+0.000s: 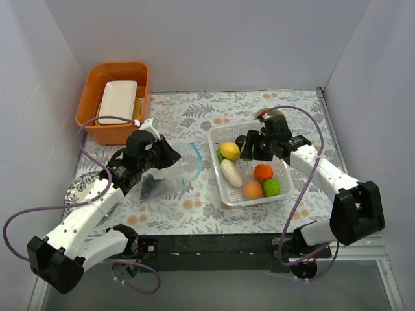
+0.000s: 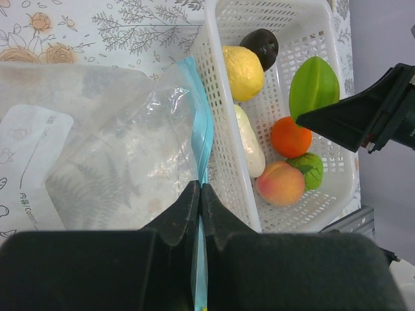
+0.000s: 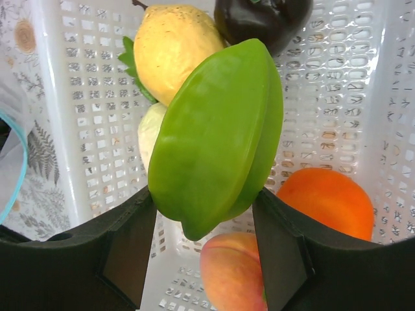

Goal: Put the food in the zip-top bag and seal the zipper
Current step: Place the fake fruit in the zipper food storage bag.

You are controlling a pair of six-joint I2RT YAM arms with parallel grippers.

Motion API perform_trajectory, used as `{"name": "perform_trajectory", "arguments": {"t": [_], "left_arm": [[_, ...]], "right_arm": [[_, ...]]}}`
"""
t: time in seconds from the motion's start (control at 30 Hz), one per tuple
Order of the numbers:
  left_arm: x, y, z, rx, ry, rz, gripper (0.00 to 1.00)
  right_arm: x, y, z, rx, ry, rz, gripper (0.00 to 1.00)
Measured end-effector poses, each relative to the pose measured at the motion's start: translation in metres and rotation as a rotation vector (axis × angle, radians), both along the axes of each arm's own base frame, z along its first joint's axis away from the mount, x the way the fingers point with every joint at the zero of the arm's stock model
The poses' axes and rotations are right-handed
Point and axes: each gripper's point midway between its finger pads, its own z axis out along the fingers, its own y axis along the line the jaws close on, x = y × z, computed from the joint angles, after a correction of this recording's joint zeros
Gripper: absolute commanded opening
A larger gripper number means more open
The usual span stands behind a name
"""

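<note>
The clear zip-top bag (image 1: pixel 170 175) lies left of the white basket (image 1: pixel 220 133). My left gripper (image 2: pixel 200 191) is shut on the bag's mouth, with the teal zipper (image 2: pixel 203 129) running out from between its fingers. A dark lump (image 1: pixel 152 186) shows through the bag. My right gripper (image 3: pixel 204 201) hangs over the basket's back middle, shut on a green piece of food (image 3: pixel 214 129). Below it in the basket lie a lemon (image 1: pixel 229 150), a dark plum (image 2: pixel 262 45), a white oblong (image 1: pixel 231 172), an orange (image 1: pixel 262 172), a peach (image 1: pixel 252 190) and another green piece (image 1: pixel 272 187).
An orange bin (image 1: pixel 87 120) holding a white box (image 1: pixel 118 100) stands at the back left. A patterned plate (image 1: pixel 81 188) lies at the left, partly under my left arm. White walls close in the back and both sides.
</note>
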Motion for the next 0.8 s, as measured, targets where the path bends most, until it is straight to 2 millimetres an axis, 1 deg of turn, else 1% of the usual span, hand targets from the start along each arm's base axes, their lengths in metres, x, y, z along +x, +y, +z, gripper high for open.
{"name": "perform_trajectory", "arguments": {"t": [0.17,0.3,0.53,0.63,0.7,0.8], "left_arm": [[0.001,-0.001,0.001,-0.006,-0.004,0.000,0.00],[0.004,-0.004,-0.002,-0.008,0.006,-0.003,0.00],[0.006,-0.006,-0.004,-0.013,0.011,-0.007,0.00],[0.005,-0.008,-0.003,-0.017,0.013,-0.014,0.00],[0.004,-0.008,-0.003,-0.020,0.014,-0.018,0.00],[0.004,-0.009,-0.003,-0.022,0.014,-0.022,0.00]], "right_arm": [[-0.008,0.012,0.005,0.035,0.007,0.033,0.31],[-0.022,0.032,0.009,0.072,0.024,0.090,0.31],[-0.050,0.076,0.024,0.145,0.025,0.231,0.31],[-0.056,0.099,0.039,0.176,0.006,0.299,0.31],[-0.060,0.119,0.051,0.207,-0.016,0.355,0.32],[-0.063,0.143,0.063,0.242,-0.036,0.418,0.32]]}}
